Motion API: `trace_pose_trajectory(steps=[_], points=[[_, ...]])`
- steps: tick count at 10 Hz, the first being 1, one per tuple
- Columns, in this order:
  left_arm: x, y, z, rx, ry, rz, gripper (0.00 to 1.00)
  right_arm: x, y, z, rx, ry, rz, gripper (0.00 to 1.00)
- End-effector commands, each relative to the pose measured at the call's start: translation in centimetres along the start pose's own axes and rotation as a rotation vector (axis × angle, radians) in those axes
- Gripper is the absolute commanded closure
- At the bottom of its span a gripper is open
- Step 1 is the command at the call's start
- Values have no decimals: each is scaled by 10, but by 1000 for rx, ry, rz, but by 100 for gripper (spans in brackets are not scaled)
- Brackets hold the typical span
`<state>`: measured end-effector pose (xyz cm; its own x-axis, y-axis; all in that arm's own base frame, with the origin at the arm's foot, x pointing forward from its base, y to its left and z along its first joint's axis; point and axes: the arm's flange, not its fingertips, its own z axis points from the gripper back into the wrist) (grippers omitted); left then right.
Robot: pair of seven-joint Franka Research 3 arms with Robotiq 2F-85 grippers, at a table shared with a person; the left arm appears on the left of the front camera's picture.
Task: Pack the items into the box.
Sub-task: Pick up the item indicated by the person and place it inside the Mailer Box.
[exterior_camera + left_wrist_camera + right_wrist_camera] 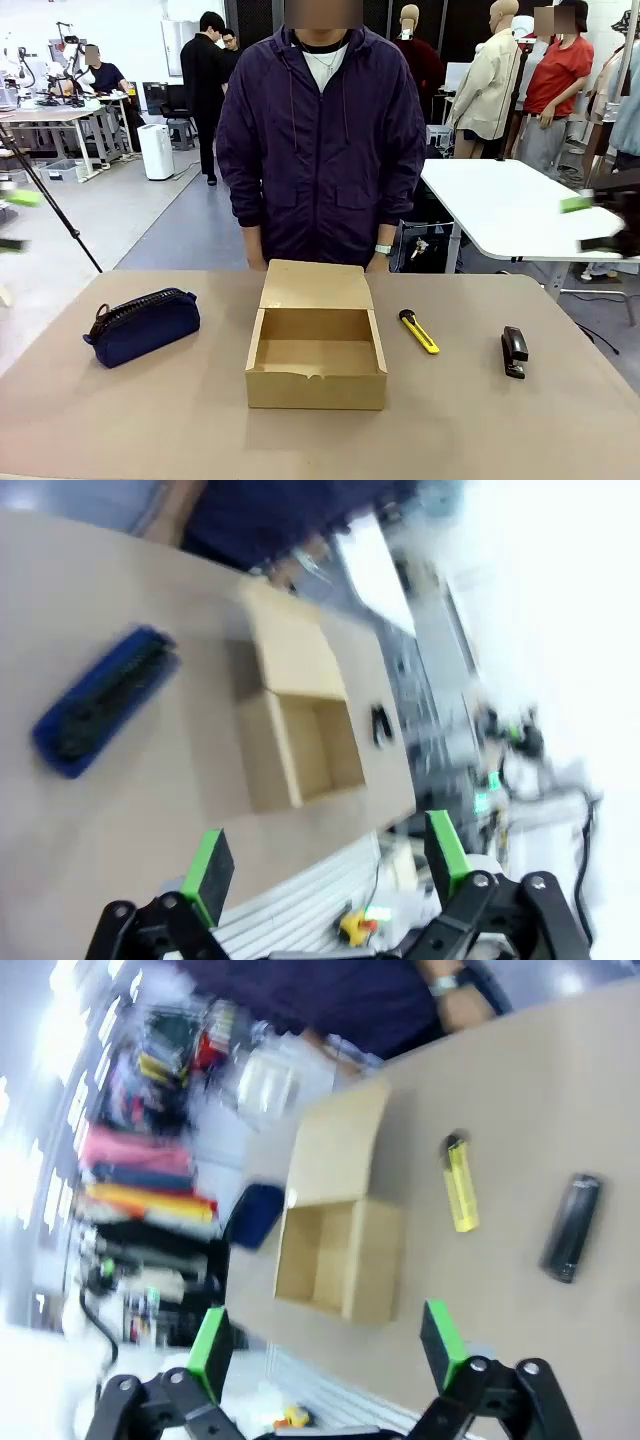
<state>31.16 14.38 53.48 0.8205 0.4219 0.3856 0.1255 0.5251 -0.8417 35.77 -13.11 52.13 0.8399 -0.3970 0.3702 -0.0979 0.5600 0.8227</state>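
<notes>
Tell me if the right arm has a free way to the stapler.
Probably yes. The stapler lies alone on the robot's right, apart from the utility knife, and the open right pincer hangs above with nothing between.

Box (316,390) at centre of table (120,420), lid flap (316,284) lying back on the far side. Pouch (141,326) left of box, well apart. Utility knife (419,331) near box on its right; stapler (514,351) farther right. Person (322,150) at far edge, behind box

Tan table (100,420), person in purple jacket (320,150), white table behind (500,205)
</notes>
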Motion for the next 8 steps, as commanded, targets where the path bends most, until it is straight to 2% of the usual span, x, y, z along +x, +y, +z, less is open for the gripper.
trace_pose_trajectory(steps=[1,2,4,5,6,8], points=[[-13,58,44,-14,-234,200,0,-15,-32,31,4,-201,-142,0],[-22,88,68,-19,-293,288,0,-23,-57,54,1,-288,-231,0],[-36,125,85,0,-354,374,0,-32,-79,63,-3,-343,-311,0],[-35,129,72,75,-337,330,0,-33,-82,50,-95,-345,-322,0],[-37,127,108,31,-335,379,0,-32,-85,81,-24,-303,-286,0],[-37,127,108,31,-335,379,0,-32,-85,81,-24,-303,-286,0]])
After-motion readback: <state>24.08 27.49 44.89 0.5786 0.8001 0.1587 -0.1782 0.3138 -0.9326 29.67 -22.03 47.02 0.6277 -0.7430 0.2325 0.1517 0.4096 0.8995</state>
